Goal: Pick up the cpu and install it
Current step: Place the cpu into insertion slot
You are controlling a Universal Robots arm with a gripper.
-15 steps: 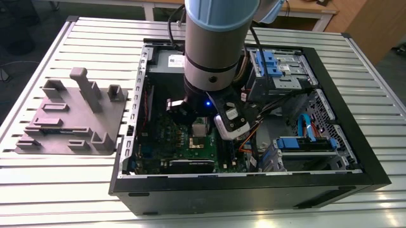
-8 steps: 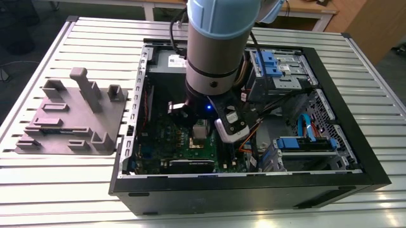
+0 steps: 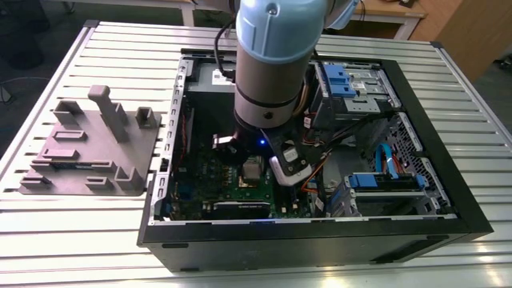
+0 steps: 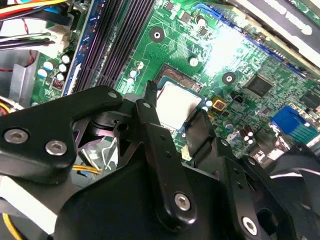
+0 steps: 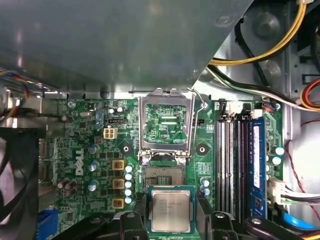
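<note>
The cpu [image 5: 171,211], a flat square chip with a shiny silver top, sits between the two black fingers [image 5: 202,207] of my gripper [image 5: 171,220], which is shut on its edges. It hangs just beside the open dark socket [image 5: 164,175], whose metal frame [image 5: 165,122] is flipped up. In the second wrist view the cpu [image 4: 176,104] shows between the fingertips [image 4: 150,95] above the green motherboard [image 4: 215,50]. In the exterior view the arm [image 3: 272,66] reaches down into the open computer case [image 3: 432,150].
Memory slots [image 5: 240,160] run beside the socket, with yellow, black and white cables [image 5: 260,55] past them. A dark fan [image 5: 15,170] stands on the other side. At the exterior view's left, a grey plastic tray [image 3: 88,150] with upright blocks lies on the slatted table [image 3: 72,228].
</note>
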